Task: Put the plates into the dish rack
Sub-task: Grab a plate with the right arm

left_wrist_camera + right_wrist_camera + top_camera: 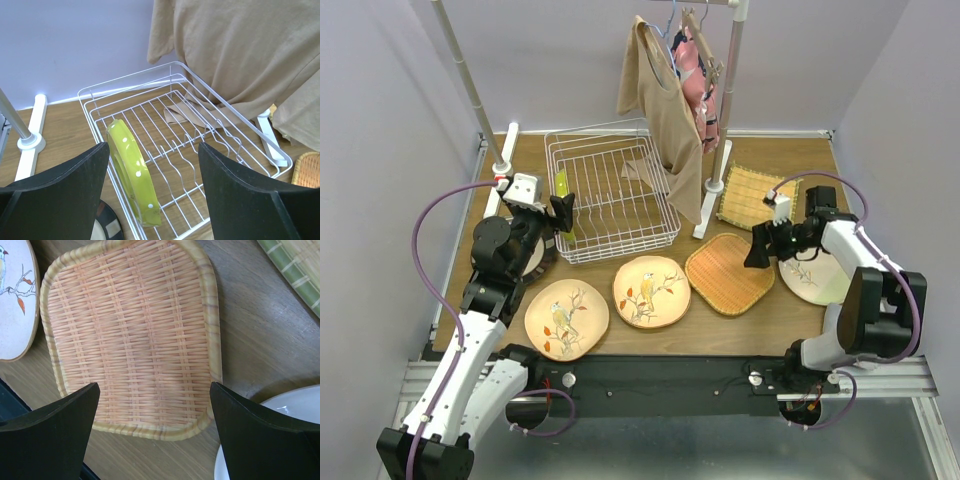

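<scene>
One plate, the lime dotted plate [132, 175], stands on edge in the left end of the dish rack [620, 248]. The left gripper [152, 150] hangs just in front of it with its fingers well apart and nothing between them.

Six others lie flat on the table [700, 335]. Two bird plates [566, 319] [651, 291] are at the front. An orange woven plate [130, 330] lies to their right, a yellow woven plate [755, 195] sits behind it, a cream plate [815, 280] is partly under the right arm, and a dark-rimmed plate [535, 262] is under the left arm.

The right gripper [154, 387] hangs directly over the orange woven plate, spread as wide as it goes and empty. From its wrist camera, the plate's near edge runs across the gap from one finger to the other. The plate is a rounded square, so it has no real long axis. This arm is clearly the nearer one to it, and the plate looks like its next pick.

The rack lies to the left of that plate and further back, with a hanging shirt [670, 120] drooping over its right end. Because the plate lies flat, the fingers will probably need to catch an edge.
</scene>
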